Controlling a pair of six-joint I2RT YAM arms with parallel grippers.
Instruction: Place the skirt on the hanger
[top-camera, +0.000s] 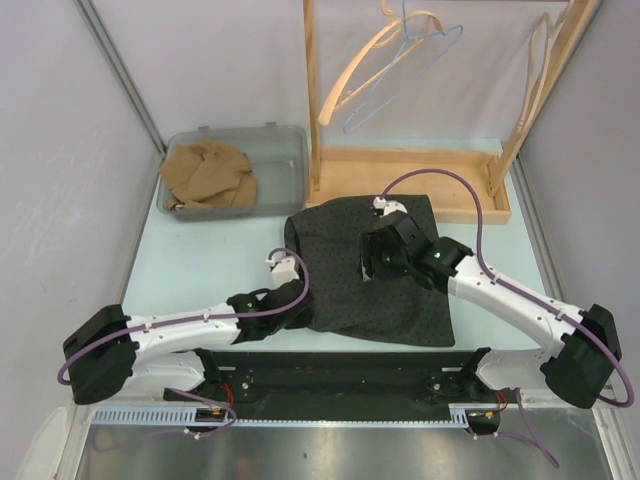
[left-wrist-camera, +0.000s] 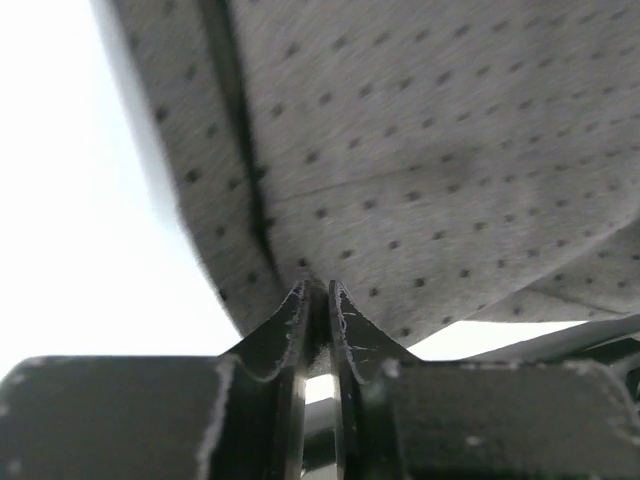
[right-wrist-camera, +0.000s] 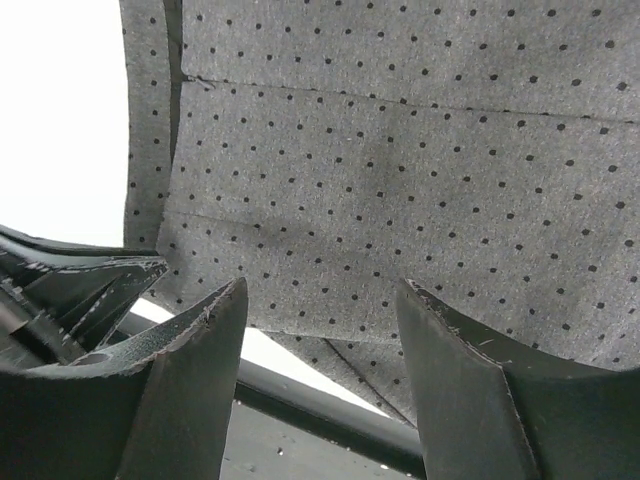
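Skirt (top-camera: 375, 280) flat on table (top-camera: 210, 260).
Only wrist views tell: left tool (left-wrist-camera: 318, 295) nearly closed, pinching its edge; right tool (right-wrist-camera: 320, 300) wide open over fabric, empty.

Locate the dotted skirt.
In the top view the dotted skirt lies flat mid-table, just before the wooden hanger rack base and right of the clear bin.
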